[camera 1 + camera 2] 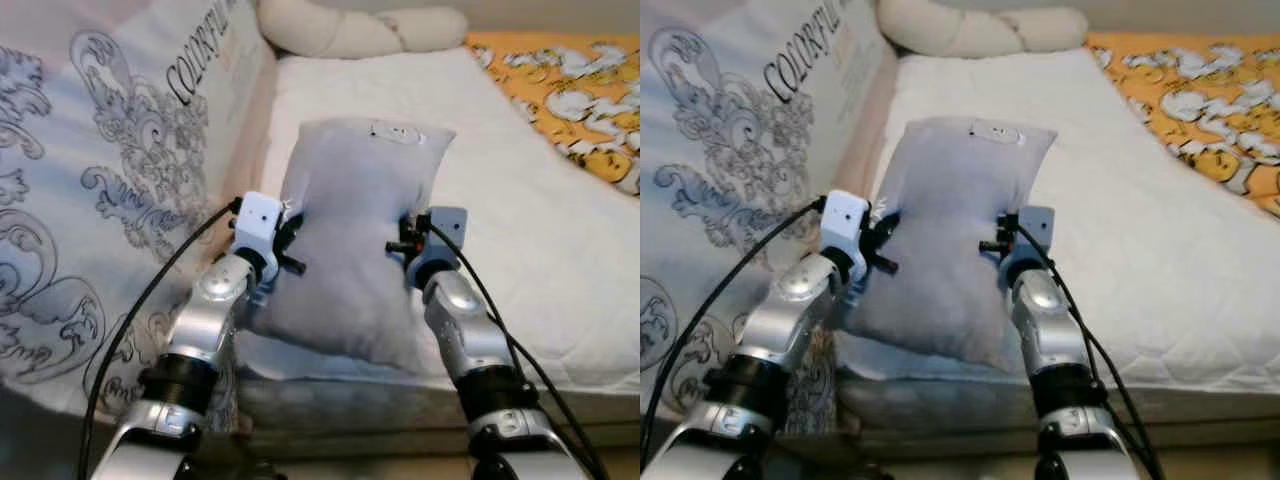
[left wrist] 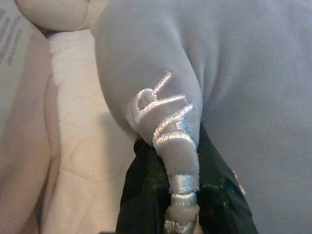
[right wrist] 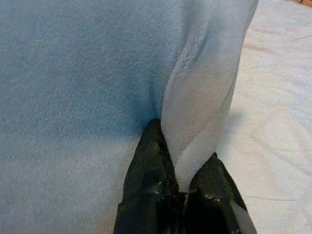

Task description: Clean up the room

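A pale grey pillow [image 1: 350, 230] with silver stitched lettering is held up over the near edge of the white mattress [image 1: 540, 230]. My left gripper [image 1: 290, 225] is shut on a pinched fold at the pillow's left edge [image 2: 180, 161]. On the pillow's right edge, my right gripper [image 1: 408, 245] is shut on a fold of the fabric [image 3: 195, 146]. The pillow leans with its far end resting on the bed.
A cream bolster [image 1: 350, 28] lies at the head of the bed. An orange patterned blanket [image 1: 570, 90] covers the far right. A printed white cover [image 1: 100, 170] with scrollwork stands along the left side. The bed's front edge [image 1: 350, 395] is right before me.
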Motion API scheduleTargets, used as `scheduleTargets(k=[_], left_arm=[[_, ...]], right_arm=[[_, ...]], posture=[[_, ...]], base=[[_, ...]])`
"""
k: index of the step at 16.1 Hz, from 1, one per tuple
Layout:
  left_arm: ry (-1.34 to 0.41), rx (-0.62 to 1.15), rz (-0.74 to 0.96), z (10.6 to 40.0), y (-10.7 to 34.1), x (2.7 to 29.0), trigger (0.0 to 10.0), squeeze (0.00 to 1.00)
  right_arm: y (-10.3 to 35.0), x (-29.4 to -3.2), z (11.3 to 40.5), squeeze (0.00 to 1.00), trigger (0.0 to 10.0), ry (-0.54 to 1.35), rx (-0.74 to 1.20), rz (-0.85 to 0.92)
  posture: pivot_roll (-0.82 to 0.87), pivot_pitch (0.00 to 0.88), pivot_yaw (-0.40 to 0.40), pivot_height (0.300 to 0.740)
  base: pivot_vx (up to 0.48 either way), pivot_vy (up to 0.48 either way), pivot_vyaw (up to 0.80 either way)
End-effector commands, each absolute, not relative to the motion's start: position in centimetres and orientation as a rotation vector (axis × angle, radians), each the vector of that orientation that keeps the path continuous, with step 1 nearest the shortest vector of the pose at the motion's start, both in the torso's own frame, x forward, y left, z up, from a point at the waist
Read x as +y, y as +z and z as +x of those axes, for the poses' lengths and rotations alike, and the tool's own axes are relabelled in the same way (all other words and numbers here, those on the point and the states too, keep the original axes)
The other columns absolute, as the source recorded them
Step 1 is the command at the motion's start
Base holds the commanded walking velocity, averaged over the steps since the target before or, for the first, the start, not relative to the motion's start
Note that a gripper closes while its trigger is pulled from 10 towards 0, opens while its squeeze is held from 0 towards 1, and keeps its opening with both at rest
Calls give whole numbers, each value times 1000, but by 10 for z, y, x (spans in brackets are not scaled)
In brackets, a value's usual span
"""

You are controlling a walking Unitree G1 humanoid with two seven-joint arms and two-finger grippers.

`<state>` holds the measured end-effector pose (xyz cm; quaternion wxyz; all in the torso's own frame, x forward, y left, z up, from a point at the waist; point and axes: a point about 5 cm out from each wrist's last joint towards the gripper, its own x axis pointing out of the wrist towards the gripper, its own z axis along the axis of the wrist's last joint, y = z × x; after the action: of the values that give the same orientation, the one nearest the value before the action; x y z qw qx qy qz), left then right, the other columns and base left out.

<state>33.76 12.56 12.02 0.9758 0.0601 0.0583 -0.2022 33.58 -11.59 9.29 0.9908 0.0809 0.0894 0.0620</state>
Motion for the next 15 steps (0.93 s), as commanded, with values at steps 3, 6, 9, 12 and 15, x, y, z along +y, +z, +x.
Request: scheduleTargets(k=[3, 6, 9, 12, 15], left_arm=[[-374, 89, 121, 340, 127, 134, 10000, 0], [-369, 90, 119, 341, 127, 134, 10000, 0], [-366, 91, 114, 342, 127, 135, 10000, 0], [-362, 89, 113, 342, 127, 136, 10000, 0], [-359, 88, 113, 342, 128, 137, 10000, 0]], right_arm=[[100, -111, 338, 0, 10000, 139, 149, 153], [101, -112, 339, 0, 10000, 139, 149, 151], [101, -112, 339, 0, 10000, 142, 149, 148], [102, -111, 339, 0, 10000, 149, 148, 148], [102, -109, 340, 0, 10000, 163, 149, 132]], posture=[[23, 0, 29, 740], [21, 0, 28, 740], [23, 0, 25, 740], [27, 0, 21, 740], [30, 0, 18, 740]], base=[[265, 0, 0], [274, 0, 0], [289, 0, 0], [294, 0, 0], [294, 0, 0]])
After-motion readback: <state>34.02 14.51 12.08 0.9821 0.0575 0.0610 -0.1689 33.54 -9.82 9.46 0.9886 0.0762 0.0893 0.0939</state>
